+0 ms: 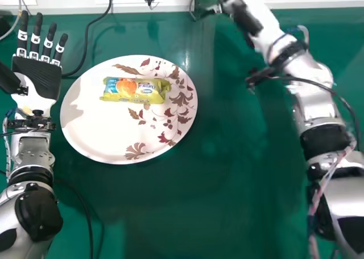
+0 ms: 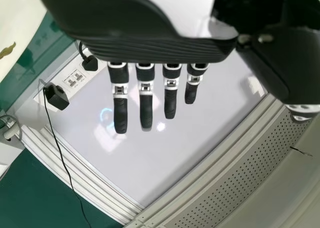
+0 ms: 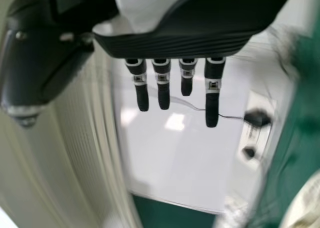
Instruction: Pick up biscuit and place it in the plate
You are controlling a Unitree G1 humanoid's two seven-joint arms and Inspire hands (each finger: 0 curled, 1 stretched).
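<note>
The left arm (image 1: 31, 151), at eight o'clock in the head view, is glossy silver with a rounded black joint cover; its hand (image 1: 42, 77) pairs a white shell with a ridged black palm and black fingers banded in white. The right arm (image 1: 318, 108), at three o'clock, matches, trailing black and pinkish-white cables; its hand (image 1: 247, 17) is also black and white.

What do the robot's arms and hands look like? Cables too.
Left arm, right arm: silver and white with black sections. A black cable and a pinkish cable run along the right arm. Left robot hand, right robot hand: white and black, ribbed black palm edge, black fingers with white bands.
</note>
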